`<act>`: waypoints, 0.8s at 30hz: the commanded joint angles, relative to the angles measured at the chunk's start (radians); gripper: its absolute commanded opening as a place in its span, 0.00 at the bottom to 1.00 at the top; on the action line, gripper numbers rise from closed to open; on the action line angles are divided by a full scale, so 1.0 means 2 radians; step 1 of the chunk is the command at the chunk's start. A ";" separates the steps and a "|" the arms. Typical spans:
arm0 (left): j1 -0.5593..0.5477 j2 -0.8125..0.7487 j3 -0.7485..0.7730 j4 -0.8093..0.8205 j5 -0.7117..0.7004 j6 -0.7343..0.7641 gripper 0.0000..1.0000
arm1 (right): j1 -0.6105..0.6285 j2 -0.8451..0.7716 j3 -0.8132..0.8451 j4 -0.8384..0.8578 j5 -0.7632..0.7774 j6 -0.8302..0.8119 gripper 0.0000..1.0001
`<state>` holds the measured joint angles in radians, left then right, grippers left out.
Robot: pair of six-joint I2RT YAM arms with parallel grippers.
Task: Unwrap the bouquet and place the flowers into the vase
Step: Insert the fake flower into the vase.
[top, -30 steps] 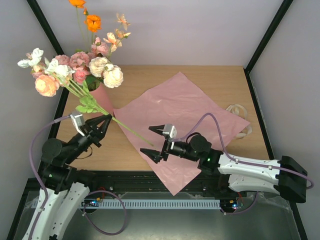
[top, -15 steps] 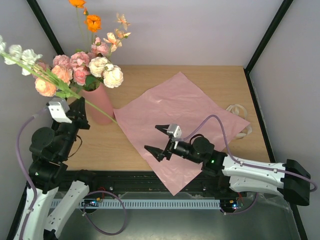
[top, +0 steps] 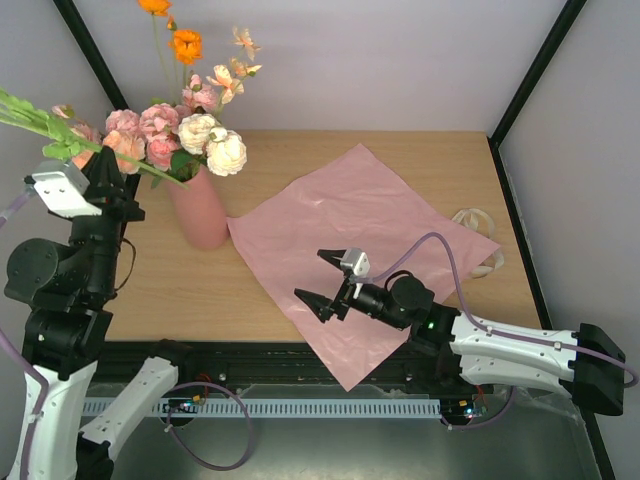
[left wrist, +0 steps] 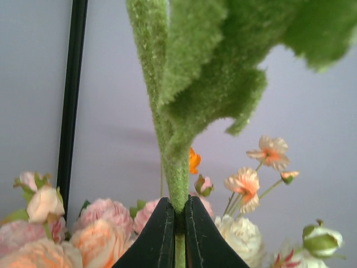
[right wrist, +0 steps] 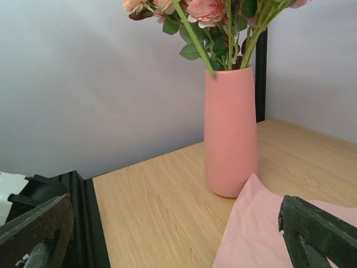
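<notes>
The fingers [left wrist: 159, 237] of the left gripper [left wrist: 178, 207] were pressed together on one green stem [left wrist: 177, 167], with only the thin stalk between them, just under a soft fuzzy leaf [left wrist: 223, 84]. In the top view this gripper was raised high at the left, and the stem was laid in a slant from the picture's edge down to the mouth of the vase [top: 203, 215]. Whether its lower end was already inside the rim could not be told.

The stem was judged to be light and thin but springy – probably wired – so it should be held on the bare stalk, not on leaf or bloom, which would be crushed. The tall, narrow vase, standing on the table [top: 400, 145] and crowded with the other flowers [top: 190, 130], was judged easy to tip over.

The right gripper [top: 312, 275] was spread wide and empty above the flattened wrapping sheet [top: 360, 210]; the ribbon [top: 472, 216] was lying beyond.
</notes>
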<state>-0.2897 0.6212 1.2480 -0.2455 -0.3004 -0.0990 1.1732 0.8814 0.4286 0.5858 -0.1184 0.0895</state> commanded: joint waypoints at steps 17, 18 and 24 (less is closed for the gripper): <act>0.000 0.061 0.001 0.034 -0.037 0.028 0.02 | 0.003 -0.013 -0.006 -0.001 0.005 0.005 0.98; -0.001 0.062 -0.003 0.033 -0.036 0.025 0.02 | 0.003 -0.013 -0.007 -0.002 0.005 0.005 0.99; 0.000 0.067 -0.037 0.020 -0.035 0.012 0.02 | 0.003 -0.016 -0.009 -0.004 0.008 0.005 0.99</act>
<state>-0.2897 0.7479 1.2106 -0.1944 -0.3584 -0.0486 1.1732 0.8673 0.4259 0.5739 -0.1154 0.0940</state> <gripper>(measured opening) 0.054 0.986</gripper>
